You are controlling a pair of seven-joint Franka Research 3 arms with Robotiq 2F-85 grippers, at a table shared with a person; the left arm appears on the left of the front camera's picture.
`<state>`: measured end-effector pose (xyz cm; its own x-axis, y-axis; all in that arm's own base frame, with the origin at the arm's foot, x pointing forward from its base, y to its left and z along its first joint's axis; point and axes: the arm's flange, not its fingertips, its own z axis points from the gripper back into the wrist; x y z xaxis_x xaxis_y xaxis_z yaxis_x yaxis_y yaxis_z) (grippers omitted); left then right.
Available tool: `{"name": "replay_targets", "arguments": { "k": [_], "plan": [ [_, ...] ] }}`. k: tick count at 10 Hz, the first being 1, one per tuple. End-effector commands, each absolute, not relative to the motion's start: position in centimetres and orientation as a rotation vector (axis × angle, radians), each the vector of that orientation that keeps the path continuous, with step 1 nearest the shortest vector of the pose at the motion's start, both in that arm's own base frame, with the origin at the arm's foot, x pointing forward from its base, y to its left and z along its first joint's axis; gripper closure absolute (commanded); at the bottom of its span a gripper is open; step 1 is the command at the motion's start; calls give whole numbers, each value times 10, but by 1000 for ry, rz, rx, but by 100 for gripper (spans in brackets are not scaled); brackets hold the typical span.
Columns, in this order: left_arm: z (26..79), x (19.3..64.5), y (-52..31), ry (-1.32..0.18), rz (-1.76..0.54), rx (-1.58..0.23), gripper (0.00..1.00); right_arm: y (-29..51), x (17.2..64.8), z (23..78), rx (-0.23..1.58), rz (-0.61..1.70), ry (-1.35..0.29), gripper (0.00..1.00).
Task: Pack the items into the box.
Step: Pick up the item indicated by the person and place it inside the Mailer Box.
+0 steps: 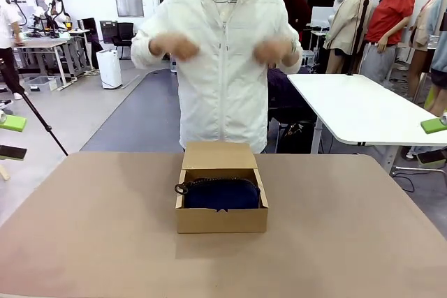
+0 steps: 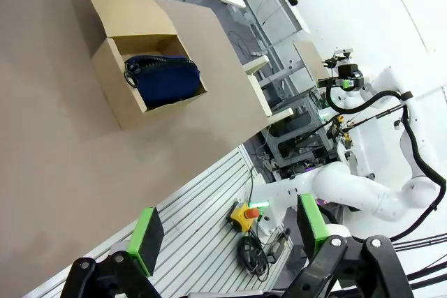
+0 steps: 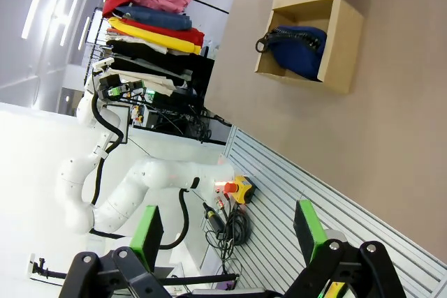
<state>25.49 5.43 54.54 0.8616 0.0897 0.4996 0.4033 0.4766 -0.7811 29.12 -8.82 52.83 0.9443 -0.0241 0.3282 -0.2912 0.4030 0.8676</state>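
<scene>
You had the pouch (image 1: 222, 193) inside the box (image 1: 221, 227), mid tabletop (image 1: 84, 228), flap open. Whether anything lay beneath it, you couldn't tell. Left gripper (image 2: 228, 232) and right gripper (image 3: 227, 230) stood off, jaws apart, empty.

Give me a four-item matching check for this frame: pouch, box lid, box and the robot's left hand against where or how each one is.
Things:
1. navy pouch
2. flap lid
3. cardboard box
4. left hand

States:
A. swung up and open, at the side nearest the person
B. jaws wide apart, holding nothing
C. lying inside the box
D. standing on the middle of the table

Pairs: 1-C, 2-A, 3-D, 4-B
</scene>
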Motion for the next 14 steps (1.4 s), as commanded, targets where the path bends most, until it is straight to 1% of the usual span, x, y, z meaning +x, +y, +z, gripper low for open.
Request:
{"name": "replay_targets", "arguments": {
  "k": [1, 14],
  "plan": [
    [563, 291, 50, -446, -319, -1058, 0, -90, 290, 529, 1140, 191, -313, 0],
    [563, 291, 50, -446, -319, -1058, 0, -90, 290, 529, 1140, 191, -313, 0]
  ]
}}
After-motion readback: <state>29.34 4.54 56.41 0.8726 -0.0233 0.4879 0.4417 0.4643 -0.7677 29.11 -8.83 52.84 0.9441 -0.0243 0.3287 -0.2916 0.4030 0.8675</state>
